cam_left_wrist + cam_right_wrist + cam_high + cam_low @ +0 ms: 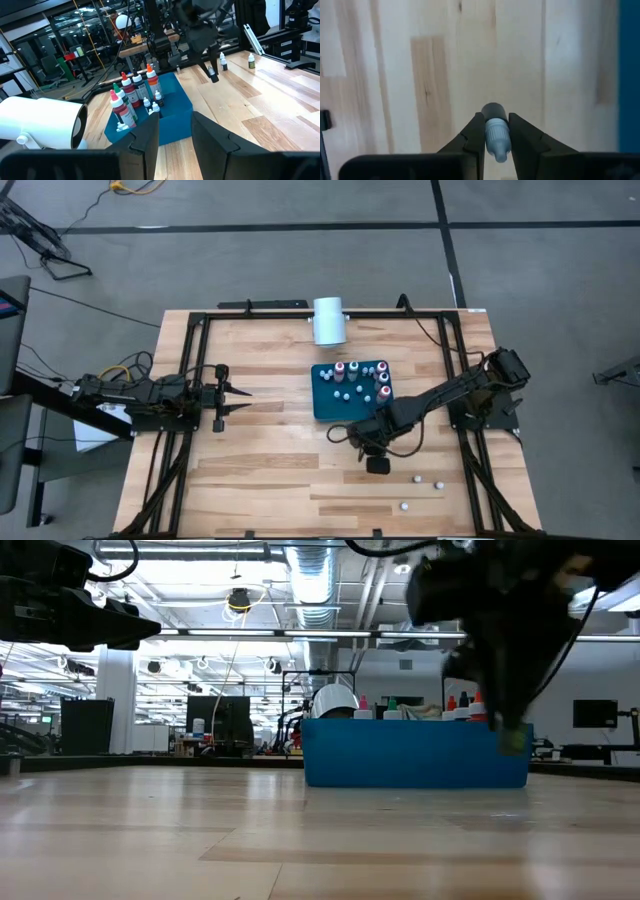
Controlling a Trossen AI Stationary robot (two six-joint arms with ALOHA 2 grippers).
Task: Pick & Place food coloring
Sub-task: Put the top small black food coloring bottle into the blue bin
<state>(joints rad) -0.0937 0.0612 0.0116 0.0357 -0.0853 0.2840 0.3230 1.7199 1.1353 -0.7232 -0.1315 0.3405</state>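
Clamped between the right gripper (497, 134) fingers, a dark food coloring bottle (496, 131) points cap-first back toward the wrist — the teal tray (326, 402) just beside, left gripper (240, 393) fingers slightly apart, far off.

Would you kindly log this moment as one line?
right gripper: jaws shut on food coloring bottle, above table | left gripper: waiting | tray: holds bottles

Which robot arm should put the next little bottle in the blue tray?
The right. Its gripper already holds a small dark white-capped bottle beside the dark teal rectangular tray. The left gripper waits farther away, holding nothing.
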